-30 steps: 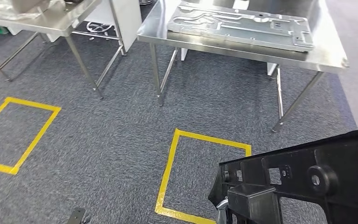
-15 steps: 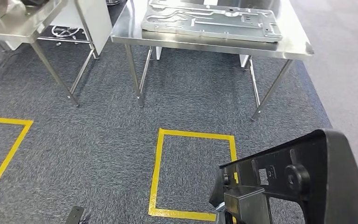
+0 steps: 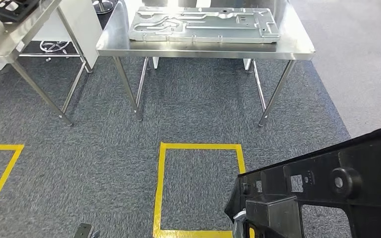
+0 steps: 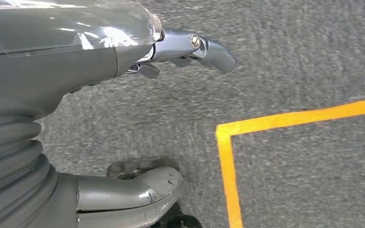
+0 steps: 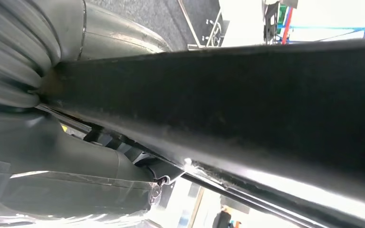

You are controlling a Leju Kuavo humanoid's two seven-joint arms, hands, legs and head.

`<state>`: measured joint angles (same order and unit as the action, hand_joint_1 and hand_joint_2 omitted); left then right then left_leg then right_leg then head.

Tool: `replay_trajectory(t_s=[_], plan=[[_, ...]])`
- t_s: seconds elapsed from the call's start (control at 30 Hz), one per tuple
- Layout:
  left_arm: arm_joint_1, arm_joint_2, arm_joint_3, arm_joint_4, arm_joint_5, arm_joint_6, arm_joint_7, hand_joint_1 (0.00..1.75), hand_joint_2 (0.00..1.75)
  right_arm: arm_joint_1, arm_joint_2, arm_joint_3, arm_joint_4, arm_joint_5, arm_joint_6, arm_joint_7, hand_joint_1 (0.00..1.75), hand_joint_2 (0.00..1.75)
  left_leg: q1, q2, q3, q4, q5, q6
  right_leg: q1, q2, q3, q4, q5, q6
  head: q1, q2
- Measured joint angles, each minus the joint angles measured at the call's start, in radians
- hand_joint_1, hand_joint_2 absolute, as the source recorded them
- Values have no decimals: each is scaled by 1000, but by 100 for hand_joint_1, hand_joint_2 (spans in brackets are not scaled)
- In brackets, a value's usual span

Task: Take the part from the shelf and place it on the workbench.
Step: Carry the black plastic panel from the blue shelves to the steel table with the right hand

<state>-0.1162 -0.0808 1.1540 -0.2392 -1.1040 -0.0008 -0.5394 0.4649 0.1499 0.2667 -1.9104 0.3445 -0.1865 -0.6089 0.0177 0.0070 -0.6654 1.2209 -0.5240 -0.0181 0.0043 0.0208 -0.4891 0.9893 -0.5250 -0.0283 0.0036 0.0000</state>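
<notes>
While right hand (image 5: 52, 142) grips black part (image 3: 327, 193), workbench (image 3: 297, 49) bears metal plate (image 3: 203, 24).

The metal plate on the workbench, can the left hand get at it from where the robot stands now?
Probably not yet. The left hand hangs low over carpet, and the metal plate lies on the workbench beyond open floor.

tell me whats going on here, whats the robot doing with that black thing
The robot carries a black plastic part in its right hand, low at its right side. Ahead stands a steel workbench with a grey metal plate lying on it; a yellow taped square marks the carpet in front. The left hand hangs empty, fingers apart.
</notes>
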Motion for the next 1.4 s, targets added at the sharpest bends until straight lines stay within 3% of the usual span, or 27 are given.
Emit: replay_trajectory(t_s=[0.07, 0.13, 0.23, 0.3, 0.37, 0.43, 0.47, 0.5, 0.57, 0.6, 0.63, 0.73, 0.77, 0.83, 0.9, 0.97, 1.0, 1.03, 1.1, 1.13, 1.17, 1.27, 1.33, 1.4], plan=[[0, 1, 0, 0, 0, 0, 0, 0, 175, 0, 0, 0, 0, 0, 0, 0, 175, 175, -2, -6, 42, -115, 65, 5, 1, 7, 17, 7, -23, 8, 0, 0], [0, 1, 0, 0, 0, 0, 1, 0, 175, -1, 0, 0, 0, 0, 0, 1, 175, 175, -5, -11, 63, -161, 61, 15, 2, 12, 20, 12, -35, 20, 1, 0], [0, 0, 0, -1, -1, 0, 2, 0, 175, 0, 0, 0, -1, 3, -2, 1, 175, 175, -4, -11, 80, -178, 45, 33, 2, 8, 12, 44, -32, 35, 4, 0], [0, -1, 0, -1, -1, 0, 5, 0, 175, 0, 0, 0, -2, 7, -6, 2, 175, 175, 1, -10, 101, -187, 35, 42, -1, -3, -39, 133, -45, 47, 9, 0], [1, 0, 0, -1, 0, 1, 9, 0, 175, 0, 0, 0, -3, 12, -10, 3, 175, 175, 1, -9, 119, -190, 20, 44, -8, -11, -130, 256, -87, 58, 12, 0], [2, 0, 0, -1, 0, 1, 12, 0, 175, 2, 0, 0, -3, 15, -13, 5, 175, 175, 2, -8, 141, -190, 1, 41, -14, -14, -199, 313, -114, 62, 12, 0], [3, 0, 0, -1, 0, 0, 12, 0, 175, 3, 0, 0, -3, 16, -14, 5, 175, 175, 2, -8, 155, -190, -9, 40, -16, -16, -211, 296, -101, 61, 12, 0], [3, 0, 0, -1, 0, 0, 13, 0, 175, 3, 0, 0, -3, 17, -17, 6, 175, 175, 2, -8, 171, -190, -20, 38, -16, -17, -208, 249, -67, 59, 13, 0], [3, 0, 0, -1, 0, 0, 14, 0, 175, 2, 0, 0, -4, 23, -25, 8, 175, 175, 2, -8, 200, -193, -43, 32, -13, -23, -187, 133, 40, 50, 12, 0], [3, 0, 0, -1, 0, 0, 15, 0, 175, 1, 1, 0, -5, 30, -35, 11, 175, 175, 2, -7, 210, -197, -52, 27, -8, -27, -180, 93, 73, 44, 13, 0], [2, 0, 0, -1, 0, 0, 16, 0, 175, 1, 2, 0, -6, 40, -50, 19, 175, 175, 1, -7, 221, -204, -58, 20, -3, -29, -177, 72, 94, 38, 13, 0], [2, 2, 0, -1, 0, -1, 17, 0, 175, -5, 10, -2, -18, 86, -127, 90, 175, 175, 0, -4, 246, -197, -48, -2, -1, -22, -148, 50, 84, 16, 12, 0], [0, 2, 0, -1, 0, -2, 17, 0, 175, -10, 12, -3, -22, 103, -157, 126, 175, 175, 1, -4, 236, -165, -40, -6, -2, -20, -131, 41, 79, 9, 11, 0], [-4, 3, 0, -1, 0, -4, 17, 0, 175, -23, 15, -12, -31, 139, -212, 186, 175, 175, 3, -4, 174, -57, -51, -9, -2, -18, -103, 31, 66, -3, 8, 0], [-2, 4, 0, -1, -1, -4, 18, 0, 175, -35, 18, -23, -35, 175, -252, 220, 175, 175, 2, -5, 86, 48, -112, -12, 1, -14, -81, 29, 46, -9, 6, 0], [2, 4, 0, -1, -3, -4, 21, 0, 175, -42, 19, -28, -37, 204, -277, 237, 175, 175, 1, -5, 32, 66, -167, -11, 5, -7, -52, 29, 22, -11, 5, 0], [3, 4, 0, -1, -4, -4, 24, 0, 175, -45, 20, -29, -38, 213, -289, 243, 175, 175, 0, -5, 22, 37, -160, -7, 7, -5, -35, 29, 9, -11, 5, 0], [5, 4, 0, -1, -4, -4, 27, 0, 175, -50, 20, -29, -38, 220, -304, 250, 175, 175, -2, -5, 19, -12, -120, -1, 10, -4, -17, 29, -5, -10, 4, 0], [8, 6, -1, -1, -6, -3, 33, 0, 175, -62, 22, -34, -37, 225, -336, 264, 175, 175, -10, -8, 19, -107, 8, 14, 13, 0, 12, 33, -33, -6, 6, 0], [10, 7, -1, -1, -8, -3, 36, 0, 175, -69, 24, -40, -37, 225, -355, 272, 175, 175, -14, -9, 22, -134, 55, 20, 14, 2, 20, 34, -45, -2, 6, 0], [11, 9, -2, -1, -12, -3, 39, 0, 175, -77, 26, -48, -37, 227, -376, 280, 175, 175, -17, -10, 26, -146, 76, 25, 13, 5, 26, 38, -52, 4, 6, 0], [0, 8, -9, -1, -30, -3, 50, 0, 175, -121, 28, -88, -37, 254, -459, 308, 175, 175, -13, -12, 63, -172, 70, 39, 11, 3, 20, 85, -38, 24, 5, 0], [-10, 6, -16, -1, -41, -4, 58, 0, 175, -173, 26, -130, -36, 315, -495, 329, 175, 175, -7, -11, 91, -191, 64, 46, 6, -4, -38, 177, -36, 38, 10, 0], [-16, 5, -27, -1, -52, -5, 66, 0, 175, -233, 23, -177, -31, 412, -505, 344, 175, 175, -4, -10, 112, -201, 51, 48, -6, -9, -124, 273, -78, 53, 13, 0]])
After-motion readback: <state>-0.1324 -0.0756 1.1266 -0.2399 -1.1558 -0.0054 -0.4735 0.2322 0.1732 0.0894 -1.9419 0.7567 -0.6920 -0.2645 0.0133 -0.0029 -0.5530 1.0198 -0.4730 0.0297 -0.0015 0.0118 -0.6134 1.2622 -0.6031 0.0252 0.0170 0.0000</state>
